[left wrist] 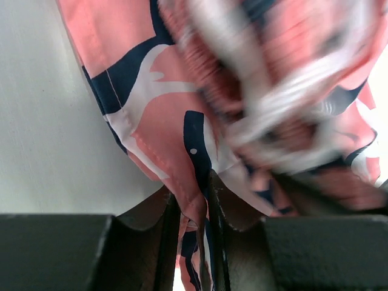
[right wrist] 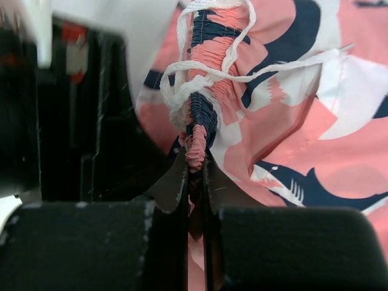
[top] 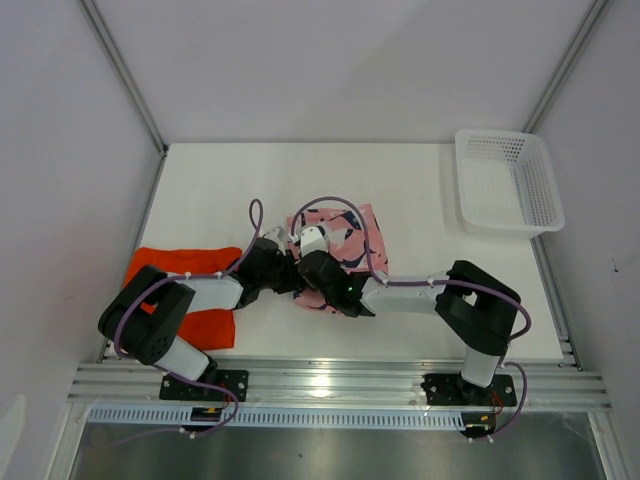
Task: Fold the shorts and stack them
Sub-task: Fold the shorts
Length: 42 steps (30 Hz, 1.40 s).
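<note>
The pink shorts (top: 350,230) with a navy-and-white shark print lie bunched at the middle of the white table (top: 220,190). Both grippers meet at their near-left edge. My left gripper (top: 283,250) (left wrist: 203,200) is shut on a hemmed edge of the pink shorts (left wrist: 163,121), and fabric hangs down between its fingers. Just to its right, my right gripper (top: 318,258) (right wrist: 195,176) is shut on the gathered elastic waistband of the pink shorts (right wrist: 285,121), below the white drawstring (right wrist: 206,79). The orange shorts (top: 185,265) lie flat at the near left, partly under the left arm.
A white mesh basket (top: 500,134) stands at the far right corner of the table. Grey walls close off the left, back and right sides. A metal rail (top: 330,380) carrying both arm bases runs along the near edge.
</note>
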Motion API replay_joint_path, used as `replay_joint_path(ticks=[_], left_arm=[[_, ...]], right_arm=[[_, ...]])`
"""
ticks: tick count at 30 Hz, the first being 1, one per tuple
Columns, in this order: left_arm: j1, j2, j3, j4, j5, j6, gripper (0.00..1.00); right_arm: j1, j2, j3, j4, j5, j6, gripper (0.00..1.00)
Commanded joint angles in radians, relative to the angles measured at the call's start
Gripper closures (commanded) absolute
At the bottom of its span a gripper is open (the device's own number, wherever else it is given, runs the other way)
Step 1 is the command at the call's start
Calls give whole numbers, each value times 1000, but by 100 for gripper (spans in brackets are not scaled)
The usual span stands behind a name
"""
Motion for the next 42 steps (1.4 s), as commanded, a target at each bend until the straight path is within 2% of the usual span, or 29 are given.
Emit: replay_joint_path(ticks=[1, 7, 9, 10, 12, 13, 16, 18, 20, 22, 25, 27, 28, 30, 31, 33, 38, 42], left_arm=[[-16, 17, -6, -65, -39, 4, 73], [-20, 17, -9, -55, -36, -1, 73], [-24, 17, -7, -55, -37, -1, 74], [-26, 17, -9, -55, -37, -2, 74], [-29, 14, -7, -55, -37, -4, 74], [-29, 12, -7, -55, -39, -5, 74], [-32, -3, -15, -63, -40, -5, 73], [-32, -17, -21, -65, -40, -5, 71], [-32, -26, -24, -71, -40, -7, 69], [-33, -45, -26, -81, -43, -2, 67], [-33, -89, -23, -121, -60, 5, 60], [-33, -117, -16, -176, -80, 10, 43], [-33, -150, -13, -198, -98, 13, 34], [-33, -190, -10, -262, -118, 18, 29], [-33, -213, -7, -282, -131, 18, 26], [-33, -298, -3, -333, -143, 18, 24], [-32, -451, 62, -488, -190, 33, 18], [-30, -448, 147, -543, -197, 65, 18]], right_arm=[[33, 42, 41, 52, 28, 41, 100], [55, 27, 16, 65, 31, 120, 96], [55, 21, 10, 67, 22, 143, 84], [56, 24, 13, 59, 31, 152, 69], [56, 25, 19, 41, 42, 170, 63], [56, 24, 18, 36, 49, 176, 54], [50, -22, -18, 47, 31, 192, 50], [50, -91, -45, 67, 20, 198, 49], [53, -180, -110, 113, 17, 201, 43], [50, -235, -157, 137, -1, 209, 42], [20, -329, -229, 167, -56, 244, 44], [-3, -373, -278, 194, -104, 270, 51], [-37, -377, -286, 202, -166, 278, 61], [-66, -366, -298, 207, -217, 299, 77], [-100, -358, -300, 210, -275, 304, 90], [-125, -343, -312, 230, -319, 330, 99], [-200, -268, -360, 378, -466, 400, 100], [-206, -154, -374, 512, -556, 449, 100]])
